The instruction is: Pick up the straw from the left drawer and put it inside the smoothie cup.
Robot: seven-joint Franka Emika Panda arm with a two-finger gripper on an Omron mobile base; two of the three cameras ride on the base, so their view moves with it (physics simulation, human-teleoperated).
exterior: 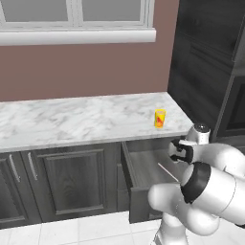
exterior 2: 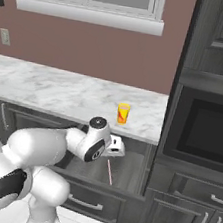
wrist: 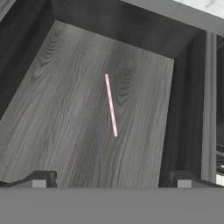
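The left drawer point(exterior: 139, 167) point(exterior 2: 130, 169) stands pulled out under the counter, its grey wood-grain floor point(wrist: 65, 113) bare except for the straw. The thin pale pink straw point(wrist: 111, 105) point(exterior 2: 109, 171) point(exterior: 167, 172) lies flat on that floor, right of centre. My gripper point(wrist: 112, 181) hangs above the drawer, open, its two fingertips point(wrist: 41, 179) wide apart with nothing between them; the straw is ahead of them and untouched. The hand point(exterior: 181, 150) point(exterior 2: 114, 147) sits over the drawer's front part. The yellow smoothie cup point(exterior: 160, 118) point(exterior 2: 123, 113) stands upright on the counter just behind the drawer.
The white marble counter point(exterior: 72, 119) runs left under a window. A tall dark cabinet with an oven point(exterior 2: 207, 128) rises at the right, close to the drawer. Dark cabinet doors point(exterior: 72, 182) lie left of the drawer, whose front carries a silver handle point(exterior 2: 85, 202).
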